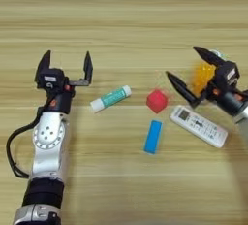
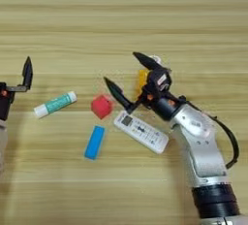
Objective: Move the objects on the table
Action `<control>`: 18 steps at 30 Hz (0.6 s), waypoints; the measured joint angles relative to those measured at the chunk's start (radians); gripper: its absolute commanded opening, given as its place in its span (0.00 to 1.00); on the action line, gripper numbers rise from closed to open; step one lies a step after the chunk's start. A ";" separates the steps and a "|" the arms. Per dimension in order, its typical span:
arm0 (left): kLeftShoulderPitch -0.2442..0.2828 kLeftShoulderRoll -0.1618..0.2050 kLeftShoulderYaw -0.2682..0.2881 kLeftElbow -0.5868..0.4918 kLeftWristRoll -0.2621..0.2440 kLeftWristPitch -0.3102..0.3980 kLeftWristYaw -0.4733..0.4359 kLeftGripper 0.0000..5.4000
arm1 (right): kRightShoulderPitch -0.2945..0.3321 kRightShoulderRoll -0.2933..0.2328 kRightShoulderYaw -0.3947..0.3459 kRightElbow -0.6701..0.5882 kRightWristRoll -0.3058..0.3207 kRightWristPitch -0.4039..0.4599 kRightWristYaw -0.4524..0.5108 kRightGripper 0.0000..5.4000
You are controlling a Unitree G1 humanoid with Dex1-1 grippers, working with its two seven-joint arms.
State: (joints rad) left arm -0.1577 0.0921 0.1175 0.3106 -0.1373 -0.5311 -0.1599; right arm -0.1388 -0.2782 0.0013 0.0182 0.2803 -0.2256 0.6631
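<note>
Tube (image 1: 111, 98) lies left of cube (image 1: 157, 101); block (image 1: 153, 136) nearer robot, below cube; remote (image 1: 198, 126) right of both; bottle (image 1: 203, 77) behind remote (partly hidden by right gripper (image 1: 187, 75)).

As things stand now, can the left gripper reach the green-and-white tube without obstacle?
Probably yes. The left gripper is open, just left of the green-and-white tube, with only bare table between them. The red cube lies on the tube's far side.

My table (image 1: 121, 15) is light-brown with horizontal grain. On it I see a red cube (image 1: 157, 101), blue block (image 1: 153, 136), green-and-white tube (image 1: 111, 98), white grey-buttoned remote (image 1: 198, 126), and orange bottle (image 1: 203, 76).
</note>
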 measured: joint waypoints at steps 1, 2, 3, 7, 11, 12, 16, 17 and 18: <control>0.000 0.000 0.000 -0.003 -0.009 -0.002 -0.007 1.00 | -0.003 0.002 -0.011 0.030 0.000 -0.037 -0.002 0.99; 0.000 0.001 0.001 -0.006 -0.013 -0.004 -0.009 1.00 | -0.003 0.003 -0.015 0.040 0.000 -0.050 -0.002 0.99; -0.002 0.003 0.007 -0.015 -0.030 -0.017 -0.030 1.00 | -0.001 0.018 -0.045 0.102 0.013 -0.102 -0.004 0.99; -0.002 0.006 0.017 -0.016 -0.070 -0.027 -0.070 1.00 | 0.009 0.044 -0.075 0.131 0.049 -0.196 0.001 0.99; -0.002 0.005 0.019 -0.016 -0.086 -0.032 -0.091 1.00 | 0.030 0.046 -0.057 0.132 0.049 -0.257 0.044 0.99; -0.002 0.005 0.020 -0.016 -0.087 -0.032 -0.093 1.00 | 0.038 0.046 -0.042 0.131 0.046 -0.273 0.059 0.99; -0.002 0.004 0.020 -0.016 -0.087 -0.033 -0.097 1.00 | 0.054 0.043 -0.008 0.111 0.026 -0.330 0.087 0.99; -0.003 0.004 0.020 -0.016 -0.087 -0.033 -0.098 1.00 | 0.054 0.043 -0.004 0.106 0.020 -0.337 0.087 0.99; -0.003 0.003 0.020 -0.015 -0.087 -0.034 -0.099 1.00 | 0.055 0.043 0.000 0.102 0.016 -0.352 0.085 0.99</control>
State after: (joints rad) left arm -0.1604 0.0954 0.1375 0.2953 -0.2239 -0.5651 -0.2594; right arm -0.0837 -0.2355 0.0012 0.1204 0.2961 -0.5776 0.7486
